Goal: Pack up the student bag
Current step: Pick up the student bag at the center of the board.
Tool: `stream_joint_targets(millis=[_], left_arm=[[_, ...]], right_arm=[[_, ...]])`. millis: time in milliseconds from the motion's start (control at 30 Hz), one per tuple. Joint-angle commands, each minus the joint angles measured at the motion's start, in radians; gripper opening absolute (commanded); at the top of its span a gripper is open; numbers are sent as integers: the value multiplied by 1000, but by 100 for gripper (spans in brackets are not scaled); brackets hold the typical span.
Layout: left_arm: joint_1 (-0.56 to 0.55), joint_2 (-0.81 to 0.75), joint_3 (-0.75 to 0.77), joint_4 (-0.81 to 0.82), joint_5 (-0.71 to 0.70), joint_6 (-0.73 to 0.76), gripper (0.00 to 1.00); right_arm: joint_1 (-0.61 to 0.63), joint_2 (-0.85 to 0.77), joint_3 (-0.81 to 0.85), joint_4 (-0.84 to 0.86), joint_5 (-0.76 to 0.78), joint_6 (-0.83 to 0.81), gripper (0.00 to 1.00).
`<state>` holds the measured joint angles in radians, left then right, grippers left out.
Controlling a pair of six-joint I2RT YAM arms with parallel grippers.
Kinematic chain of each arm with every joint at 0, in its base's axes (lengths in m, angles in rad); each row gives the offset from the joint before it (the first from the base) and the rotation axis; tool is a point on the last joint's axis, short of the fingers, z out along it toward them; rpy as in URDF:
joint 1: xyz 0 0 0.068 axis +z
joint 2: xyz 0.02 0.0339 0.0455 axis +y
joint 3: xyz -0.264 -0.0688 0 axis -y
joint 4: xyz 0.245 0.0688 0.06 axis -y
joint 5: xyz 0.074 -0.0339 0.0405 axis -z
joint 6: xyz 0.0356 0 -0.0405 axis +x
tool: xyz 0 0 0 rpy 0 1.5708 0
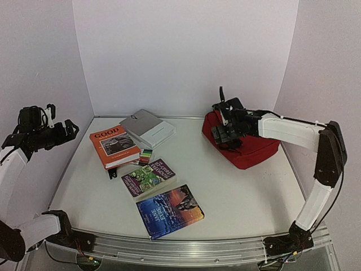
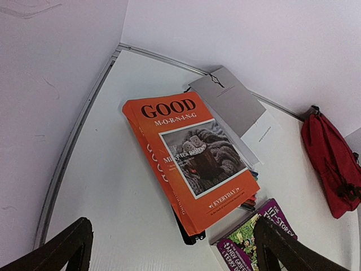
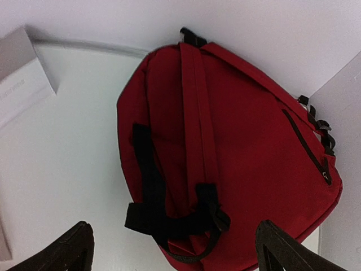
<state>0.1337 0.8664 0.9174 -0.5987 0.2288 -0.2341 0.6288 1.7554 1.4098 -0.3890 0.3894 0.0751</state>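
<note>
The red student bag (image 1: 251, 151) is lying shut at the far right. The Jane Eyre book (image 1: 169, 210) and others are waiting outside, unpacked. The right gripper (image 1: 224, 134) and left gripper (image 1: 59, 129) are hanging open, empty.

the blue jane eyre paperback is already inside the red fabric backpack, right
No: the blue Jane Eyre paperback lies out on the white table, near its front edge, apart from the red fabric backpack, as the top external view shows.
</note>
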Motion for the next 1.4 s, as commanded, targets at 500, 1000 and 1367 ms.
stream_joint_targets(millis=[500,1000,1367], left_arm=[[4,19,-4,20,61,21,100],[4,27,-4,18,43,25,100],[3,16,-5,12,17,26,100]], right_arm=[[98,503,276,-167,540,-187,98],[-18,498,304,-150,314,-150,48],[-18,104,361,-161,-239,25,0]])
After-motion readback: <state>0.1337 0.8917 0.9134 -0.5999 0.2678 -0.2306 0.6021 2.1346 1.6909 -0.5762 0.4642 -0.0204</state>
